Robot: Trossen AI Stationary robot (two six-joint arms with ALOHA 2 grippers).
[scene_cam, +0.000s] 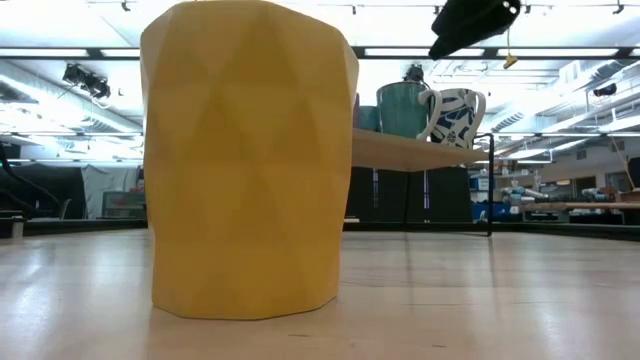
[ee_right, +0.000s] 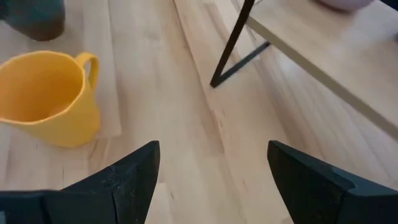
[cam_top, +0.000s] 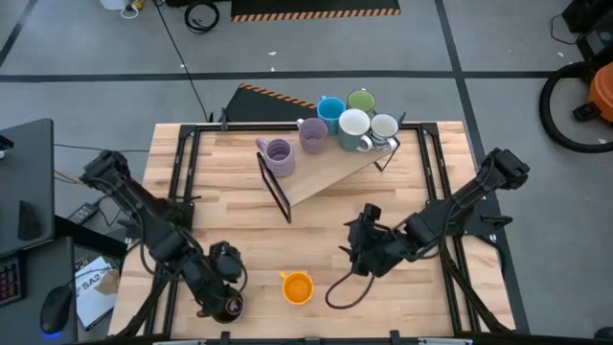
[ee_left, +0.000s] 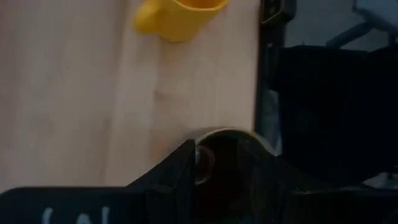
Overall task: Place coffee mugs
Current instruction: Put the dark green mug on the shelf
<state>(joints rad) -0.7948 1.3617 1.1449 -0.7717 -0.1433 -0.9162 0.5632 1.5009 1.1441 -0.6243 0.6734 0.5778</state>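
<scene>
Six mugs upright on the raised wooden shelf at the table's back edge: two lavender mugs at its left end, then a blue mug, green mug, white mug and pale grey-white mug clustered together. Orange mug upright near the table's front edge. Dark mug at the front-left, below the left gripper.

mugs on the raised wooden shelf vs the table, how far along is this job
Done: six mugs stand on the raised wooden shelf: two lavender, blue, green, white and pale grey-white. In hand: nothing; the left gripper is part open above the dark mug at the table's front edge. Left: the dark mug and the faceted orange mug sit on the table, with the open right gripper hovering nearby.
</scene>
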